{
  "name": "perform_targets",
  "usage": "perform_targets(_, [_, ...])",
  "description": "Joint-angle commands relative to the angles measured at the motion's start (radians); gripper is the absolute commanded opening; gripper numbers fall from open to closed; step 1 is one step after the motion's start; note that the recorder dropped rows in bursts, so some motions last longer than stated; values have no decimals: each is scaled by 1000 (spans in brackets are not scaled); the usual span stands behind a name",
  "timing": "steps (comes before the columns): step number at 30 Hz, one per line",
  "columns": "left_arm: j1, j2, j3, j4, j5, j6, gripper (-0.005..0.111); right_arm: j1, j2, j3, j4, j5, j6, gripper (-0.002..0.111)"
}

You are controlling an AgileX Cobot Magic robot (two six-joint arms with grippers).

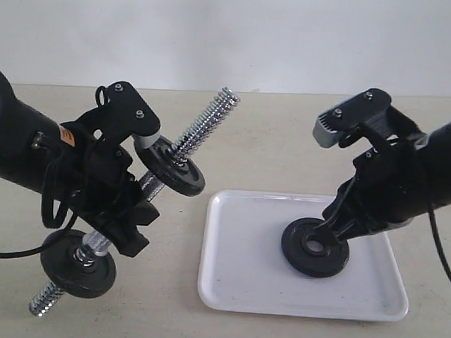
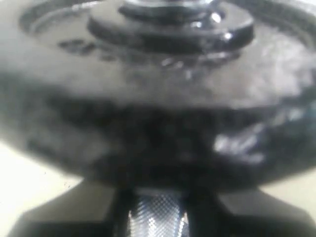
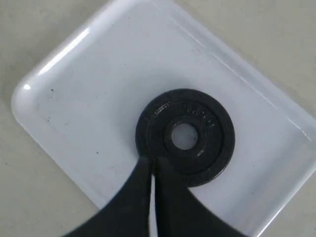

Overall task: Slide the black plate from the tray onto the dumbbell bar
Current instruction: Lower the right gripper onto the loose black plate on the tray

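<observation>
We log: black plate (image 3: 185, 136) flat, hole up, on tray (image 3: 74, 98), well below our right gripper (image 3: 151, 167) tips, pinched together | bare tray all round it | left gripper (image 1: 122, 213) clamps tilted dumbbell bar (image 1: 205, 123).

On the table (image 1: 286, 142), the tray (image 1: 228, 281) lies at right, the black plate (image 1: 334, 260) flat in it right of centre, the right gripper (image 1: 330, 235) hovering above it. Left of the tray, the dumbbell bar (image 1: 205, 119) slants through the left gripper (image 1: 122, 224), between an upper disc (image 1: 173, 167) and a lower disc (image 1: 75, 263), its lower end seemingly on the table
</observation>
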Motion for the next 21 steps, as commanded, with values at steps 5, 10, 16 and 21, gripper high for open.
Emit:
perform_targets(5, [2, -59, -29, -53, -120, -11, 4, 1, 149, -204, -145, 265, 98, 0])
perform_targets(10, [2, -59, -29, -53, -120, -11, 4, 16, 218, -268, -262, 334, 160, 0])
perform_targets(16, [2, -59, -29, -53, -128, -11, 4, 97, 311, -315, -461, 389, 276, 0])
perform_targets(21, [2, -59, -29, -53, -128, -11, 4, 110, 349, -334, -473, 341, 281, 0])
